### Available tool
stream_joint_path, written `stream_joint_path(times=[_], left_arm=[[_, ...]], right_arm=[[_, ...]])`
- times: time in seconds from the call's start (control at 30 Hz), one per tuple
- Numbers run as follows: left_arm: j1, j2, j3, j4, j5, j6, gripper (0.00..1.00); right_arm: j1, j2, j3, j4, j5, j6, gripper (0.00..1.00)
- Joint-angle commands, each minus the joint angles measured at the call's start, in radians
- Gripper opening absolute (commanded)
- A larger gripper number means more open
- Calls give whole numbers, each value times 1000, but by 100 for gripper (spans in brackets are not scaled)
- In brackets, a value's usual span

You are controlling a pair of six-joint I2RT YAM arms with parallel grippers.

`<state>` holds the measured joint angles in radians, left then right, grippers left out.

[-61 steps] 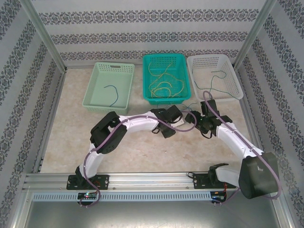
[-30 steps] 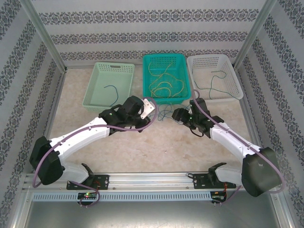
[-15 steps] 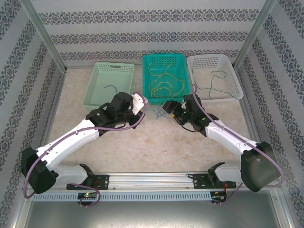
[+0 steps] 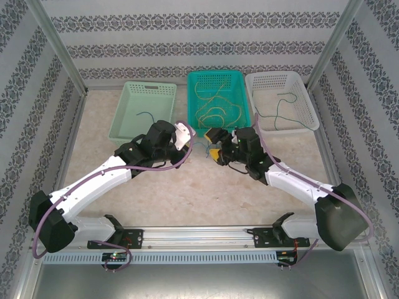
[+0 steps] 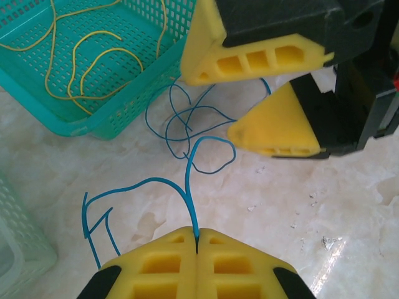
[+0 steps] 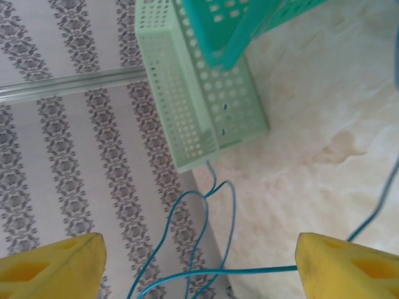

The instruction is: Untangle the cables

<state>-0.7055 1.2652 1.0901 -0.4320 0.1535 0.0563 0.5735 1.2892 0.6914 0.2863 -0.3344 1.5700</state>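
Blue cable point(image 5: 191, 199) lies looped on the counter point(image 5: 280, 205) just in front of the teal basket point(image 5: 106, 121); we see one strand pinched in the closed left end effector point(image 5: 197, 246). Right end effector point(image 5: 212, 104) gapes wide, gripping nothing, with the cable strung between its fingers point(image 6: 349, 265).

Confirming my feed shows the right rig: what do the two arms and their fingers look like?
Both arms, the left arm and the right arm, have white links with black joint housings and a purple cable running along each. The left gripper and right gripper carry yellow wedge-shaped fingers with rectangular hollows, mounted on black bodies.
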Motion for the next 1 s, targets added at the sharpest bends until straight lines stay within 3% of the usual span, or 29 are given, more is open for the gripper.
stream_joint_path(times=[0.0, 0.2, 0.5, 0.8, 0.97], left_arm=[[0, 0, -19, 55, 2, 23, 0], [0, 0, -33, 62, -59, 44, 0], [-2, 0, -61, 67, -197, 81, 0], [-67, 18, -53, 132, -163, 71, 0], [-111, 41, -48, 167, -134, 40, 0]], right_arm=[[29, 47, 16, 92, 14, 97, 79], [61, 111, 19, 175, 8, 158, 80], [55, 56, -28, 168, 43, 201, 80], [67, 96, 11, 165, 29, 239, 81], [83, 220, 24, 333, 30, 319, 79]])
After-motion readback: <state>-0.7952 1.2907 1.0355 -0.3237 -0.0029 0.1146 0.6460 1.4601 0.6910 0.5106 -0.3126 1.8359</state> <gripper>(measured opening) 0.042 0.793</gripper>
